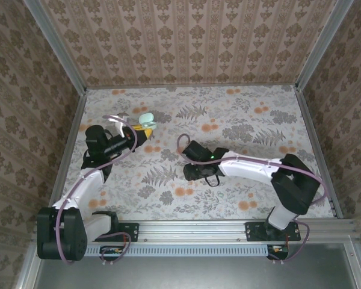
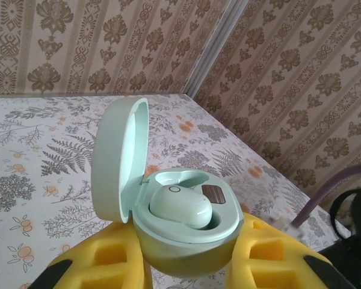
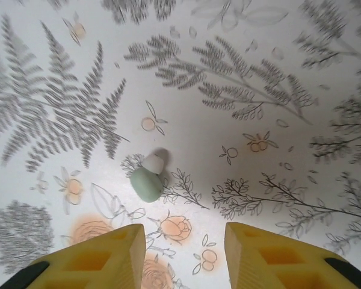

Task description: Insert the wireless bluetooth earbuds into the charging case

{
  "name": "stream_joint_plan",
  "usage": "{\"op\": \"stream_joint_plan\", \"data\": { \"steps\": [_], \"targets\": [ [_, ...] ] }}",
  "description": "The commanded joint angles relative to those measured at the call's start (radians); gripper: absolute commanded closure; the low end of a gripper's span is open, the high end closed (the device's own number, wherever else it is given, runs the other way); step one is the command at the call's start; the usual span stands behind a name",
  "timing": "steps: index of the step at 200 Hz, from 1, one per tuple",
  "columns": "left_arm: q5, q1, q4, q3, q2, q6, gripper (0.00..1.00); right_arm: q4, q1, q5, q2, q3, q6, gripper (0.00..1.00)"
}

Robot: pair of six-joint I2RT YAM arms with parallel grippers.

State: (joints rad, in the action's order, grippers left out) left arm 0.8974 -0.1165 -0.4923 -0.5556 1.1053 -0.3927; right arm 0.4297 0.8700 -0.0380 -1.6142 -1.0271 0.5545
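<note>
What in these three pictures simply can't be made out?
Top view: the charging case in the left gripper is too small to show its contents.
Left wrist view: the yellow fingers hide the case's lower shell; the seated earbud covers its own socket.
Right wrist view: the loose earbud hides its underside against the table; the right gripper has its finger bases cut off by the bottom edge.

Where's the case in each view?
Top: case upper left, in the left tool.
Left wrist: centre, lid open, seated earbud inside.
Right wrist: faces a loose earbud ahead of the right tool.
Shared landmark: the floral mat.
</note>
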Motion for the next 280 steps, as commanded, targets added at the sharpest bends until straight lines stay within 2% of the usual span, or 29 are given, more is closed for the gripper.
{"op": "stream_joint_plan", "data": {
  "steps": [1,40,59,101,188,256,280],
  "targets": [
    [-0.005,-0.003,0.022,0.002,-0.02,0.035,0.87,0.021,-0.002,0.003,0.082,0.03,0.068,0.62],
    [-0.009,-0.004,0.028,0.005,-0.013,0.046,0.87,-0.143,0.019,0.094,0.074,0.08,0.195,0.69],
    [-0.011,-0.003,0.031,0.005,-0.01,0.048,0.87,-0.183,0.056,0.11,0.008,0.057,0.218,0.75],
    [-0.017,-0.005,0.037,0.017,-0.013,0.054,0.87,-0.236,0.113,0.113,-0.135,0.026,0.242,0.8],
    [-0.051,-0.008,0.063,0.051,-0.068,0.059,0.87,-0.286,-0.006,0.118,-0.158,0.103,0.22,0.83],
    [-0.053,-0.011,0.083,0.053,-0.089,0.065,0.87,-0.237,-0.061,0.105,-0.177,0.034,0.191,0.83],
    [-0.054,-0.012,0.099,0.056,-0.101,0.079,0.87,-0.217,-0.063,0.108,-0.172,0.006,0.191,0.78]
  ]
}}
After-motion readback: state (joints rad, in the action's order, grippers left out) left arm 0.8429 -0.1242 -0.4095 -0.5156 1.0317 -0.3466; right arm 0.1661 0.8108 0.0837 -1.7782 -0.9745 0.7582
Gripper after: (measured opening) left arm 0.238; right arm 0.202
